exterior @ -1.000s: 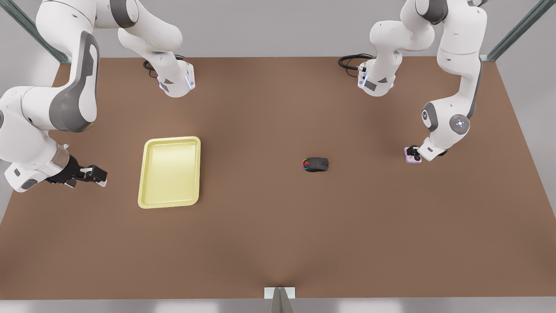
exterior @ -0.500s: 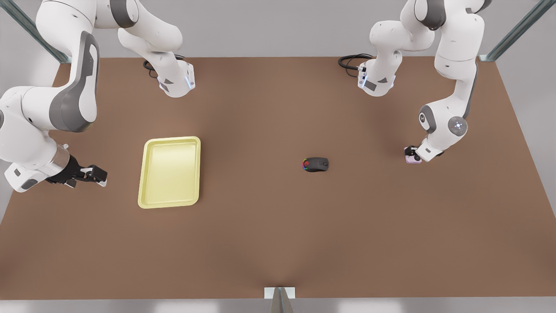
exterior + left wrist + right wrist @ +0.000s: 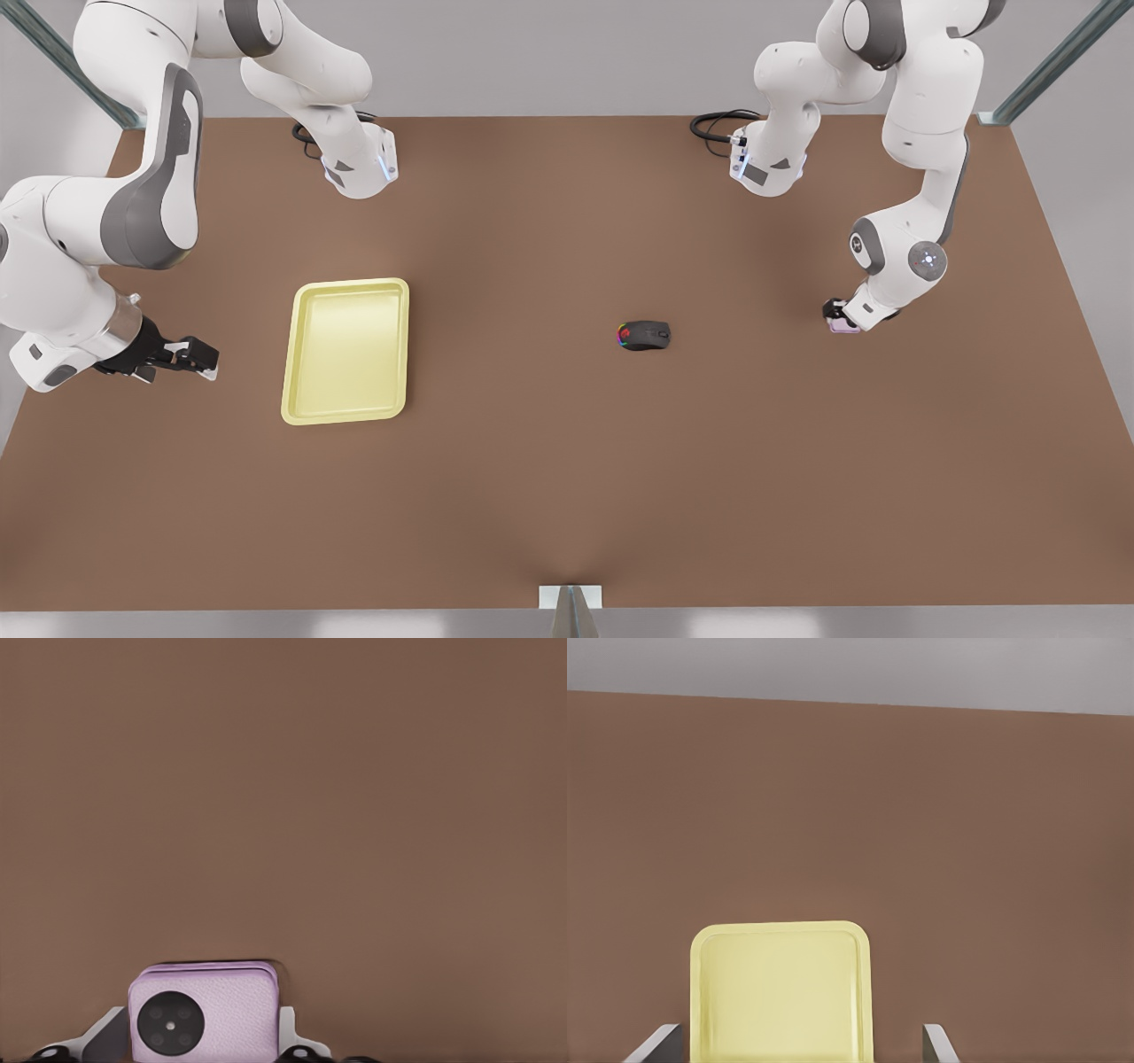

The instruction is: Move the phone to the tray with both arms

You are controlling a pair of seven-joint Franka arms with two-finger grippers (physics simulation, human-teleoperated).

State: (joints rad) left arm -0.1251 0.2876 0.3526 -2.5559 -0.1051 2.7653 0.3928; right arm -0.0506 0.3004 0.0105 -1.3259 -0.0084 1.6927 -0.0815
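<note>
The pale pink phone (image 3: 842, 327) lies flat on the brown table at the front view's right, mostly hidden under the wrist. My left gripper (image 3: 836, 315) points down at it. In the left wrist view the phone (image 3: 213, 1010) sits between the grey fingers (image 3: 108, 1038), which press against its two sides. The pale yellow tray (image 3: 345, 284) lies at the front view's left. My right gripper (image 3: 204, 356) hovers low to the left of the tray, open with nothing in it. The tray (image 3: 780, 927) sits ahead of it in the right wrist view.
A black computer mouse (image 3: 645, 336) with a rainbow light lies on the table between the tray and the phone. Both arm bases (image 3: 359, 168) and black cables (image 3: 718, 124) stand at the table's far edge. A small metal bracket (image 3: 570, 598) sits at the near edge.
The arm at the front view's right has lowered and drawn in over the phone, covering more of it. The other arm has not moved.
</note>
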